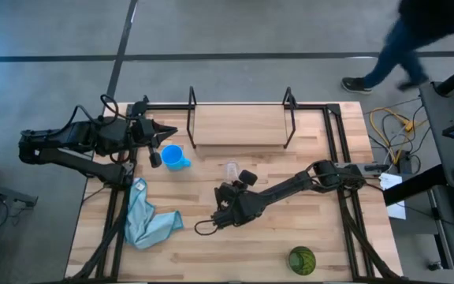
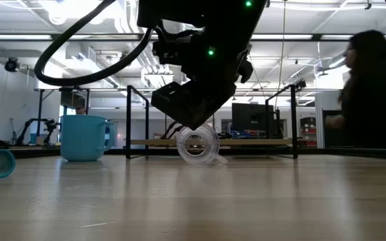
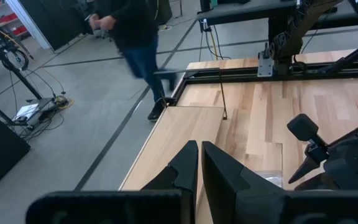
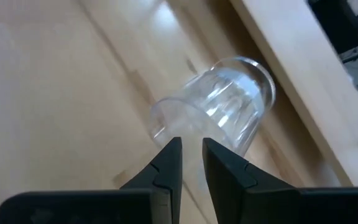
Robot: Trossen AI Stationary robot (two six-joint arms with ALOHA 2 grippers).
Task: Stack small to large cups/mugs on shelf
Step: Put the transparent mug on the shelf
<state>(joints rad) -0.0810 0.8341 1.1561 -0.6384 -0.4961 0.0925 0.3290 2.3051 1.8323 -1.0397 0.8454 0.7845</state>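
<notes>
Clear cup (image 4: 219,102) beyond nearly closed right hand (image 4: 191,155)

The right arm reaches in from the right edge of the surface, stretched long and low toward the middle, its wrist angled down and pointing toward the far side. The right tool (image 4: 191,155) sits close above the surface with its two dark fingers (image 4: 166,163) drawn near each other, a narrow slit between the tips and nothing clamped between them. The left arm is folded at the left far corner of the surface, elbow out past the edge, forearm pointing toward the middle. The left tool (image 3: 199,163) hangs raised above the surface with its fingers (image 3: 182,169) pressed almost together, empty.
</notes>
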